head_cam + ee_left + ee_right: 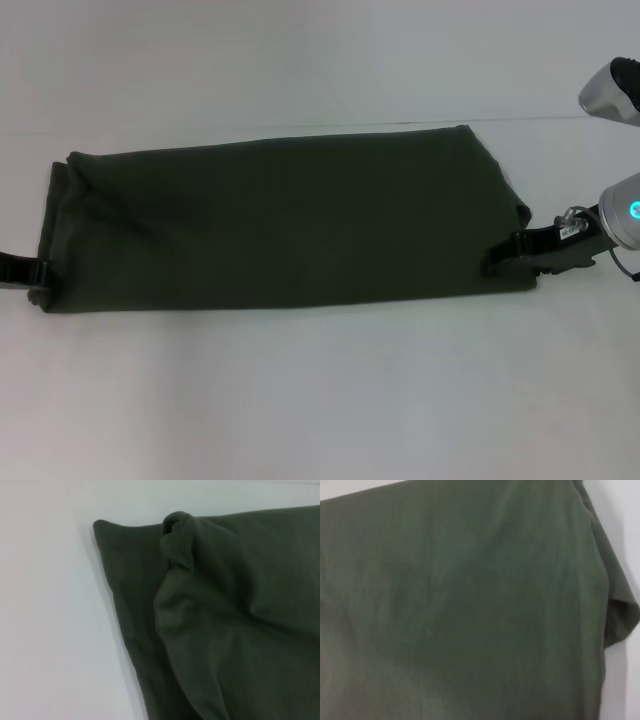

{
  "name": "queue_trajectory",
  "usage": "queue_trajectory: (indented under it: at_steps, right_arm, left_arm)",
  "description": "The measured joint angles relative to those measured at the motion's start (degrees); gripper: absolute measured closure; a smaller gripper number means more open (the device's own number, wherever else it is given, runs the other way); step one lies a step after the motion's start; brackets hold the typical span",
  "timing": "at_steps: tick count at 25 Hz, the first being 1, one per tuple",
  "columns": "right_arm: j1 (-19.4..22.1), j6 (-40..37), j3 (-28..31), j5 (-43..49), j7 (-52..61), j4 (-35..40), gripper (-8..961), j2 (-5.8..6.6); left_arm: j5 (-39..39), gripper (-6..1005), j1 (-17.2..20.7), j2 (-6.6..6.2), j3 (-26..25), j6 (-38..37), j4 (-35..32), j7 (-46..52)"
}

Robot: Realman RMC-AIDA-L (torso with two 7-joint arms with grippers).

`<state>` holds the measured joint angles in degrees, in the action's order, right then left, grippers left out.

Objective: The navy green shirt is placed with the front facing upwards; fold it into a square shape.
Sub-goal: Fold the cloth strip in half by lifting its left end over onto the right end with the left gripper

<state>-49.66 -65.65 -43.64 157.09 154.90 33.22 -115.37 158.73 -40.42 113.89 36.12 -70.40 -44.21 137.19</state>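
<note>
The navy green shirt (280, 215) lies on the white table as a long dark olive band running left to right, plain side up, with no lettering in sight. My left gripper (35, 272) sits at the band's near left corner, touching the cloth edge. My right gripper (505, 262) rests against the near right corner. In the left wrist view the shirt (225, 630) shows a bunched, rolled fold over a flatter lower layer. The right wrist view is filled by smooth shirt cloth (460, 605), with a layered edge on one side.
The white table (320, 400) stretches bare in front of the shirt and behind it. A seam line in the table crosses just behind the shirt's far edge. Part of the right arm's silver housing (612, 90) shows at the far right.
</note>
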Motion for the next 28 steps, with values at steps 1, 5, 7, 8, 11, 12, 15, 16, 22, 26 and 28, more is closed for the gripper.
queue_trajectory:
  at_steps: [1, 5, 7, 8, 11, 12, 15, 16, 22, 26, 28]
  right_arm:
    - [-0.01, 0.0, 0.0, 0.01, -0.05, 0.0, 194, -0.03]
    - [0.0, 0.0, 0.0, 0.1, -0.2, 0.28, 317, -0.23]
    - [0.0, 0.0, -0.17, 0.12, -0.21, 0.3, 377, -0.26]
    - [0.02, 0.0, -0.42, 0.12, -0.21, 0.33, 407, -0.27]
    - [0.09, 0.0, -1.25, 0.14, -0.22, 0.38, 497, -0.27]
    - [0.09, -0.01, -1.38, 0.15, -0.21, 0.39, 541, -0.27]
    - [0.09, -0.06, -1.49, 0.14, -0.22, 0.42, 674, -0.25]
    - [0.09, -0.09, -1.51, 0.14, -0.22, 0.44, 718, -0.22]
    - [0.09, -0.29, -1.54, 0.25, -0.22, 0.59, 920, -0.08]
    - [0.09, -0.71, -2.12, 0.31, -0.27, 0.63, 919, 0.11]
    - [0.09, -1.74, -2.92, 0.32, -0.3, 0.72, 919, 0.26]
  left_arm:
    - [0.0, 987, 0.0, 0.0, 0.0, 0.0, 0.0, 0.0]
    - [-0.03, 987, 0.0, 0.03, 0.0, 0.01, 0.0, -0.05]
    - [-0.06, 987, 0.0, 0.04, 0.0, 0.05, 0.0, -0.06]
    - [-0.08, 987, 0.0, 0.05, 0.0, 0.07, 0.0, -0.07]
    - [-0.09, 987, 0.0, 0.07, 0.0, 0.09, 0.0, -0.08]
    - [-0.09, 987, 0.0, 0.08, 0.0, 0.09, 0.0, -0.08]
    - [-0.08, 987, 0.0, 0.09, 0.0, 0.1, 0.0, -0.08]
    - [-0.06, 987, 0.0, 0.09, 0.0, 0.1, 0.0, -0.08]
    - [0.14, 987, 0.0, 0.1, 0.0, 0.07, 0.0, -0.08]
    - [0.37, 987, -0.03, 0.07, 0.01, -0.42, 0.0, -0.08]
    - [0.45, 987, -0.07, -0.09, 0.3, -1.21, -0.08, -0.09]
